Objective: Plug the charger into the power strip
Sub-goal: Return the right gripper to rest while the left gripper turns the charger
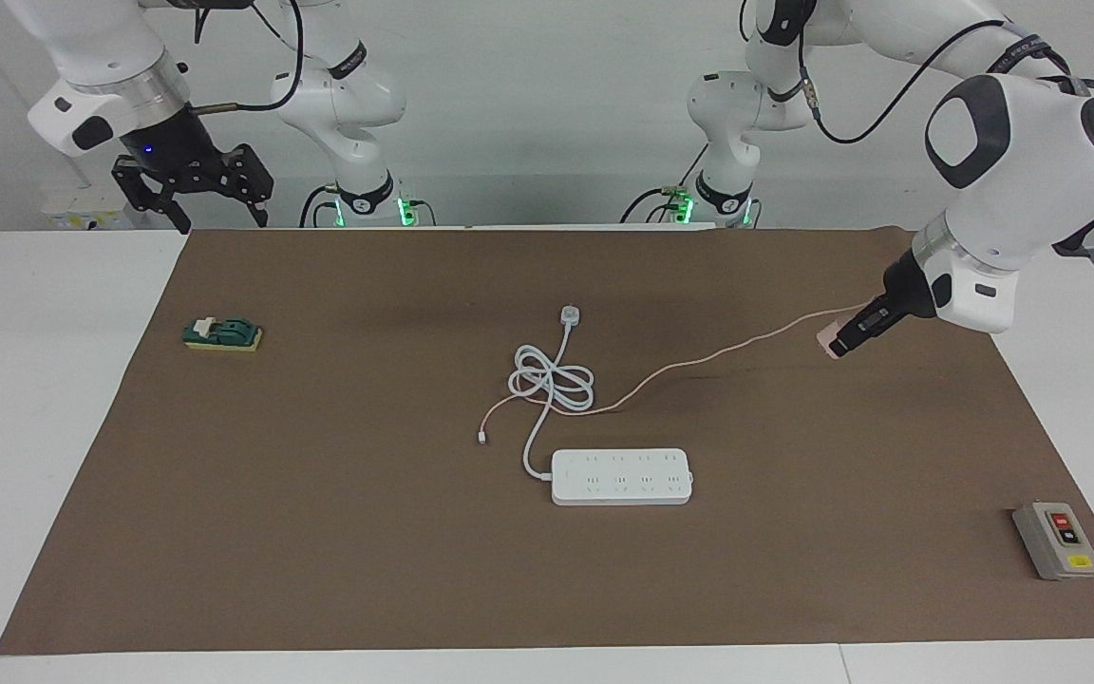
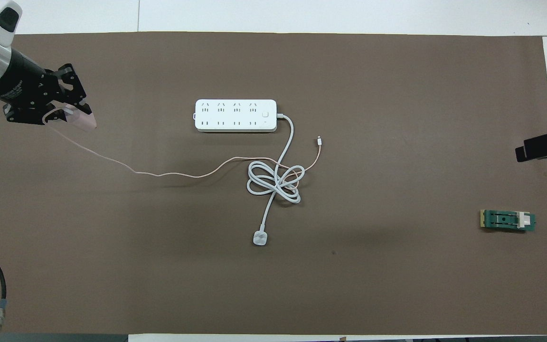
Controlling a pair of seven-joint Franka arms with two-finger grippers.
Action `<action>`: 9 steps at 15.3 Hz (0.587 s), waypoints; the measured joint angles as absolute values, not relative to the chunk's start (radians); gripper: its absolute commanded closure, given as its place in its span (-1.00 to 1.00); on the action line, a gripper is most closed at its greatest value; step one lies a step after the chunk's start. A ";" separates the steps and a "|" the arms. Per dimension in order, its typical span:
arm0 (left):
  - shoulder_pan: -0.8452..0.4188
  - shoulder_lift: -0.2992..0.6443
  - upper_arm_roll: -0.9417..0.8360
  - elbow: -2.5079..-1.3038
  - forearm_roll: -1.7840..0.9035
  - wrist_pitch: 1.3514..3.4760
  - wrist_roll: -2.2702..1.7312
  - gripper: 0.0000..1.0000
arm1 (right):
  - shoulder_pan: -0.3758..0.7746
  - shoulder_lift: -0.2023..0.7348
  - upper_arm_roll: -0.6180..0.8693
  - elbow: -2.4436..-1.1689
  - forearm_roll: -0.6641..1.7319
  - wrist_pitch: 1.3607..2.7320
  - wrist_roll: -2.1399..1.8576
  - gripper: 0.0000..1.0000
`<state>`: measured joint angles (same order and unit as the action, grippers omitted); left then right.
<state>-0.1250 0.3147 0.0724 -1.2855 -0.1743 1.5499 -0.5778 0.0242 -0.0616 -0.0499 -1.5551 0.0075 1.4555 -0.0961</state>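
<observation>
Gripping the charger [image 2: 82,119] (tilted), left gripper [image 1: 841,344]; power strip [image 1: 621,476] lies crosswise.

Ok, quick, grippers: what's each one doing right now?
Left gripper: shut on the charger, over the left arm's end of the mat.
Right gripper: open, empty, raised at the right arm's end.

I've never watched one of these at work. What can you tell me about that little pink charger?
The charger is a small pale-pink block, plastic by the look, clamped in the left gripper at the left arm's end of the brown mat. Its thin pink cable trails across the mat, crosses the coiled white cord and ends in a small connector. Its prongs are not visible.
</observation>
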 measured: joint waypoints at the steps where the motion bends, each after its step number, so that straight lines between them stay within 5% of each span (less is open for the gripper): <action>1: -0.124 0.312 0.072 -1.284 -0.146 1.569 -0.628 1.00 | 0.023 -0.062 -0.044 -1.558 0.000 1.457 -0.096 -1.00; 9: -0.156 0.332 0.050 -1.284 -0.096 1.637 -1.184 1.00 | 0.014 -0.062 -0.026 -1.595 -0.022 1.522 -0.084 -1.00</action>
<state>-0.1556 0.3322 0.0501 -1.2843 -0.0961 1.6373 -1.1844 0.0143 -0.0619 -0.0258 -1.5949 -0.0222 1.5215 -0.0838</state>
